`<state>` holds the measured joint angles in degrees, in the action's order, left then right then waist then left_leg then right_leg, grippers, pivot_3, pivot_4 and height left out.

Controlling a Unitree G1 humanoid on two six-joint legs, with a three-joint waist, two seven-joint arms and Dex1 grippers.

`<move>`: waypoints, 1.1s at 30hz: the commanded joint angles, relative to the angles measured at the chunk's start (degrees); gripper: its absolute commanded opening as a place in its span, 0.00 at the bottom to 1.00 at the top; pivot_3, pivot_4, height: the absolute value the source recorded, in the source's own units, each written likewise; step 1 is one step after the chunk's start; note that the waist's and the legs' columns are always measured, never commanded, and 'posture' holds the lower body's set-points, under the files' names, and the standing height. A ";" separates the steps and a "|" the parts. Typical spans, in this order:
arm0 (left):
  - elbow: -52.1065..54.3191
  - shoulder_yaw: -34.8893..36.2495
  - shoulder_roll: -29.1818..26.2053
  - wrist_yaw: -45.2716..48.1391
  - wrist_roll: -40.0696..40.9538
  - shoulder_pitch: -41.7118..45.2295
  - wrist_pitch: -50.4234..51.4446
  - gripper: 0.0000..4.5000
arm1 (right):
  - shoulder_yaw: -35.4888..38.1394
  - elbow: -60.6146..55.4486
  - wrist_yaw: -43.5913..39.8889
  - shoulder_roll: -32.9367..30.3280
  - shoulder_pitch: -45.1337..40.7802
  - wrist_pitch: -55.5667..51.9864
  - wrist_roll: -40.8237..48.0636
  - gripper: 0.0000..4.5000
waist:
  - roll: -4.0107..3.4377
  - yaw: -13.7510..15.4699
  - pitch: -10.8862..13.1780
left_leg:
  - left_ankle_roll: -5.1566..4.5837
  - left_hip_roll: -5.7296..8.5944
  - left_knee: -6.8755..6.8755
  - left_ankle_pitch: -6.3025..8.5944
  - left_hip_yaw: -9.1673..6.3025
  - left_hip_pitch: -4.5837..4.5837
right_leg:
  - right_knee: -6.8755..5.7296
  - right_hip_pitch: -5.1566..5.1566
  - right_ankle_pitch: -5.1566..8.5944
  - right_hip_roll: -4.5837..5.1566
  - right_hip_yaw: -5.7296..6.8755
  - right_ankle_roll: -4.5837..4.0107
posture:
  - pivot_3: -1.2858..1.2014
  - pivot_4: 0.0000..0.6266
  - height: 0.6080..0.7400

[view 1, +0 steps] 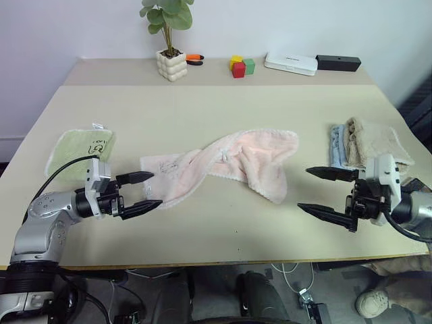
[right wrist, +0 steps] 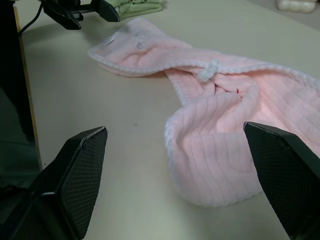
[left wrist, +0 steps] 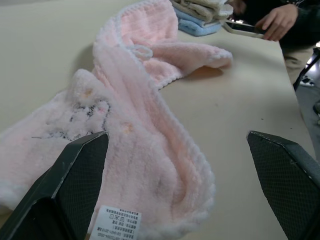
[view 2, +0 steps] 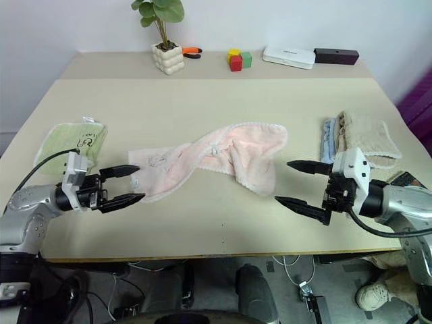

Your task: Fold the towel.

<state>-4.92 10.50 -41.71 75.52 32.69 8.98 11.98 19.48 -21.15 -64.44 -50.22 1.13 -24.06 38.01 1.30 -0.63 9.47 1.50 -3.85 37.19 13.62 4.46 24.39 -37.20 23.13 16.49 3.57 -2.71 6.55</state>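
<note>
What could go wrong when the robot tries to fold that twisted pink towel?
The towel lies twisted and bunched, so a fold now would likely come out crooked. Both grippers, left and right, hang open off its ends. The right one might snag the folded cloths stacked close beside it.

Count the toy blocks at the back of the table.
3: a yellow block, a red block in front of it, and a green block beside them. More could be hidden behind these.

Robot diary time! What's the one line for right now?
pink towel: crumpled on table, unfolded | left pincer: open, at towel's end | right pincer: open, beside towel | nothing held
</note>
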 commanded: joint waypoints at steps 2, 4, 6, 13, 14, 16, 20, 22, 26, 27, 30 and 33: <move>2.58 2.18 -1.28 -0.22 0.58 -0.56 -0.41 1.00 | -1.55 0.43 0.59 1.70 -1.65 2.16 -0.89 0.99 | 0.00 0.05 0.00 | 0.00 0.00 0.00 0.00 0.00 0.00 | 0.00 0.00 0.00 0.00 0.00 0.00 | 0.52 0.24 0.96; 2.54 2.26 -1.53 -0.03 0.65 -0.54 -0.26 1.00 | -1.99 0.47 0.71 2.08 -1.98 2.29 -1.20 0.99 | 0.00 0.08 0.00 | 0.00 0.00 0.00 0.00 0.00 0.00 | 0.00 0.00 0.00 0.00 0.00 0.00 | 0.52 0.24 0.96; 2.82 1.98 -1.96 0.70 0.90 -0.46 0.19 1.00 | -2.18 0.90 0.55 1.97 -2.63 2.28 -1.16 0.99 | 0.00 0.07 0.00 | 0.00 0.00 0.01 0.00 0.01 0.01 | 0.00 0.00 0.00 0.01 0.00 0.00 | 0.52 0.24 0.96; 3.81 1.87 -3.85 3.07 0.05 -0.74 -1.40 1.00 | -5.03 3.02 0.58 3.45 -6.69 3.93 -2.36 0.99 | 0.00 -0.04 0.00 | 0.00 -0.01 -0.01 0.00 0.01 0.00 | 0.00 0.01 0.00 0.00 0.00 0.00 | 0.52 0.24 0.96; 3.97 1.54 -4.22 3.19 -0.85 -0.77 -2.47 1.00 | -5.47 3.64 0.37 3.70 -7.36 4.42 -2.69 0.99 | -0.01 -0.05 0.00 | 0.00 -0.01 -0.01 0.00 0.01 0.00 | 0.00 0.01 0.00 0.00 0.01 0.00 | 0.52 0.24 0.96; 3.01 1.49 -5.17 4.79 -1.59 -1.06 -4.14 1.00 | -7.22 3.99 0.96 4.91 -8.82 5.08 -3.63 0.99 | 0.00 -0.03 0.00 | 0.00 0.00 -0.01 0.00 0.02 0.00 | 0.00 0.02 0.00 0.00 0.00 0.00 | 0.52 0.24 0.96; 3.74 -0.18 -5.82 6.10 -4.87 -2.81 -8.96 1.00 | -10.02 4.89 1.94 7.65 -11.32 6.34 -4.84 0.99 | -0.01 -0.02 0.00 | 0.00 -0.01 -0.02 0.00 0.03 0.00 | 0.00 0.04 0.02 0.00 0.00 -0.04 | 0.52 0.24 0.96; 3.61 -1.07 -5.74 6.31 -6.61 -2.70 -11.64 1.00 | -10.87 4.93 2.46 8.77 -12.45 6.73 -5.13 0.99 | -0.01 0.06 0.01 | 0.00 0.00 -0.02 0.00 0.04 0.01 | 0.00 0.03 0.07 0.01 0.00 -0.13 | 0.52 0.24 0.96; 0.78 -2.10 -5.95 7.04 -8.77 -0.87 -15.18 1.00 | -13.30 4.26 4.47 11.25 -13.41 7.51 -6.80 0.99 | -0.01 0.16 0.00 | 0.00 0.00 0.00 0.00 0.04 0.02 | -0.01 0.04 0.08 0.01 0.01 -0.15 | 0.52 0.24 0.96; 0.15 -2.63 -6.12 7.12 -9.91 -0.80 -16.53 1.00 | -14.07 3.99 5.18 11.97 -13.81 7.79 -7.51 0.99 | -0.01 0.04 0.00 | 0.00 0.00 0.00 0.00 0.05 0.01 | -0.01 0.03 0.08 0.01 0.00 -0.15 | 0.52 0.24 0.96; 0.93 -3.93 -4.70 6.04 -9.68 -0.25 -15.97 1.00 | -15.09 4.18 6.34 13.79 -14.98 8.79 -8.20 0.99 | -0.02 -0.02 0.01 | 0.00 0.00 -0.03 0.00 0.07 0.02 | -0.01 0.08 0.05 0.00 0.00 -0.10 | 0.52 0.24 0.96; -0.82 -5.93 -2.67 4.23 -11.99 0.70 -18.36 1.00 | -15.90 4.11 7.74 15.66 -15.50 9.48 -8.81 0.99 | -0.02 0.07 0.00 | 0.00 -0.01 -0.02 0.00 0.07 0.03 | -0.04 0.08 0.00 0.00 0.00 0.01 | 0.52 0.24 0.96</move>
<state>-5.69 5.26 -44.70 80.67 21.93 9.02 -4.53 3.30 -15.55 -57.41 -34.88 -13.77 -16.02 29.41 1.29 -0.56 9.47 1.50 -3.86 37.19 13.62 4.52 24.41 -37.25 23.20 16.48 3.57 -2.70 6.56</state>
